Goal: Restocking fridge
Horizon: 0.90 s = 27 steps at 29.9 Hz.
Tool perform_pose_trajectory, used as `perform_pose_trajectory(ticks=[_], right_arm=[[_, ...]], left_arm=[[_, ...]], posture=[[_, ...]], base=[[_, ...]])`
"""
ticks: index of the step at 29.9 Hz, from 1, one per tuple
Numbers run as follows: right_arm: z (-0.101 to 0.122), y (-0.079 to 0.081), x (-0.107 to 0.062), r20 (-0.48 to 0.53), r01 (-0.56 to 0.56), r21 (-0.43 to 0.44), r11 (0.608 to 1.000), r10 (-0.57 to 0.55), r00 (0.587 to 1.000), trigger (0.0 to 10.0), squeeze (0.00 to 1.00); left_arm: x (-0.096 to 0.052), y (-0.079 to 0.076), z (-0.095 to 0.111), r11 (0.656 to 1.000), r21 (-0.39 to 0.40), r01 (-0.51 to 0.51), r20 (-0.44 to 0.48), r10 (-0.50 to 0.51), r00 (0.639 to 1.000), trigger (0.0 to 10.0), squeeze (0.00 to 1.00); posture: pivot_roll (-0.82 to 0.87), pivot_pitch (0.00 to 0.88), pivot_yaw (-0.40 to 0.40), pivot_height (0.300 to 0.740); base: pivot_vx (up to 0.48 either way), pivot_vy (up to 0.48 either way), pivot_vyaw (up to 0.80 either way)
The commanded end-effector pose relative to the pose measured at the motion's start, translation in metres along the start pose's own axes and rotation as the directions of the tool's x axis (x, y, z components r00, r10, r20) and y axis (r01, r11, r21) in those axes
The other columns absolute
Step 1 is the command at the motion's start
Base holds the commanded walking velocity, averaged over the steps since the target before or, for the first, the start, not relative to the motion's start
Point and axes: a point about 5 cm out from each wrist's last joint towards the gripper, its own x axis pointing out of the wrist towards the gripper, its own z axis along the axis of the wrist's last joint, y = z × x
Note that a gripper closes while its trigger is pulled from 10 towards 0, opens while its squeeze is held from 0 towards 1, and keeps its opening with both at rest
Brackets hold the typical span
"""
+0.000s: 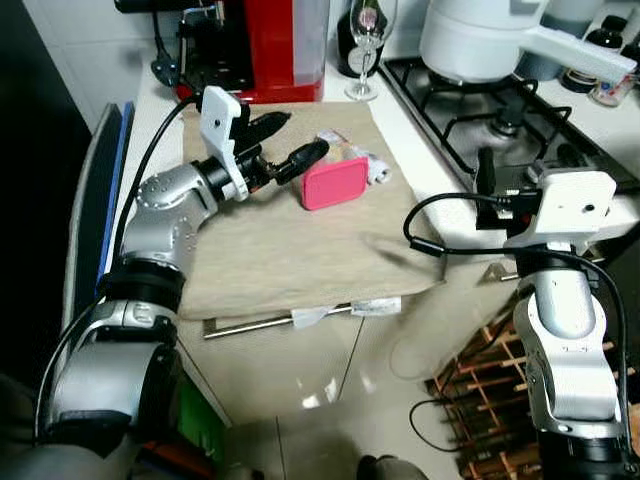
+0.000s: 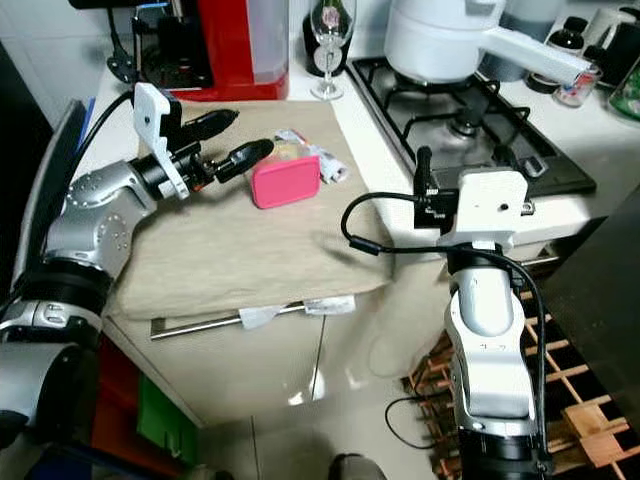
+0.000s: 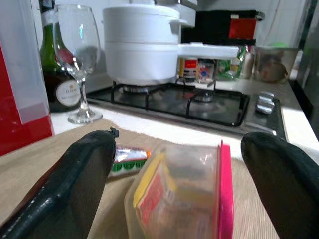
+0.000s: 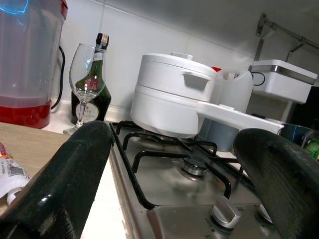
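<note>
A clear food container with a pink lid (image 1: 335, 182) lies on its side on a beige cloth (image 1: 280, 250) spread over the counter. My left gripper (image 1: 305, 133) is open just to the left of it. In the left wrist view the container (image 3: 179, 194) sits between the two black fingers (image 3: 75, 184), apart from both. A small wrapped packet (image 1: 366, 162) lies right behind the container. My right gripper (image 4: 169, 174) is open and empty at the front edge of the gas hob (image 1: 500, 120), pointing toward the back wall.
A red coffee machine (image 1: 270, 45), a wine glass (image 1: 365, 50) and a dark bottle (image 4: 94, 84) stand at the back of the counter. A white pot (image 1: 480, 40) sits on the hob. A wooden wine rack (image 1: 480, 370) stands on the floor below my right arm.
</note>
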Motion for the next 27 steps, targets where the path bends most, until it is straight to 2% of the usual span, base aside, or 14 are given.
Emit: perform_pose_trajectory(ticks=[1, 3, 6, 13, 21, 27], right_arm=[[0.002, 0.000, 0.002, 0.016, 0.008, 0.006, 1.000, -0.008, 1.000, 10.0, 0.21], [0.002, -0.001, 0.002, 0.018, 0.009, 0.006, 1.000, -0.009, 1.000, 10.0, 0.21], [0.003, -0.002, 0.003, 0.022, 0.008, 0.004, 1.000, -0.008, 1.000, 10.0, 0.21], [0.004, -0.004, 0.004, 0.030, 0.009, -0.001, 1.000, -0.009, 1.000, 10.0, 0.21], [0.004, -0.004, 0.003, 0.035, 0.004, -0.007, 1.000, -0.004, 0.999, 10.0, 0.21], [0.006, -0.005, 0.003, 0.038, 0.005, -0.012, 1.000, -0.004, 0.999, 10.0, 0.21]], left_arm=[[-0.005, 0.004, -0.003, 1.000, 0.010, 0.013, -0.040, -0.012, 0.999, 10.0, 0.00], [-0.013, 0.008, -0.008, 0.999, 0.022, 0.025, -0.079, -0.023, 0.997, 10.0, 0.00], [-0.016, 0.012, -0.010, 1.000, 0.010, 0.030, -0.101, -0.028, 0.995, 10.0, 0.00], [-0.015, 0.014, -0.011, 0.999, 0.012, 0.037, -0.137, -0.035, 0.990, 10.0, 0.00], [-0.009, 0.013, -0.018, 0.999, -0.025, 0.048, -0.168, -0.051, 0.984, 10.0, 0.00], [0.003, 0.007, -0.016, 0.997, -0.040, 0.069, -0.128, -0.073, 0.989, 10.0, 0.00]], posture=[[-0.19, 0.045, 0.008, 0.740], [-0.19, 0.040, 0.006, 0.740], [-0.20, 0.034, 0.005, 0.740], [-0.21, 0.027, 0.004, 0.740], [-0.22, 0.019, 0.001, 0.740], [-0.23, 0.023, 0.000, 0.740]], base=[[0.000, 0.000, 0.00], [0.000, 0.000, 0.00], [0.000, 0.000, 0.00], [0.000, 0.000, 0.00], [0.000, 0.000, 0.00], [0.000, 0.000, 0.00]])
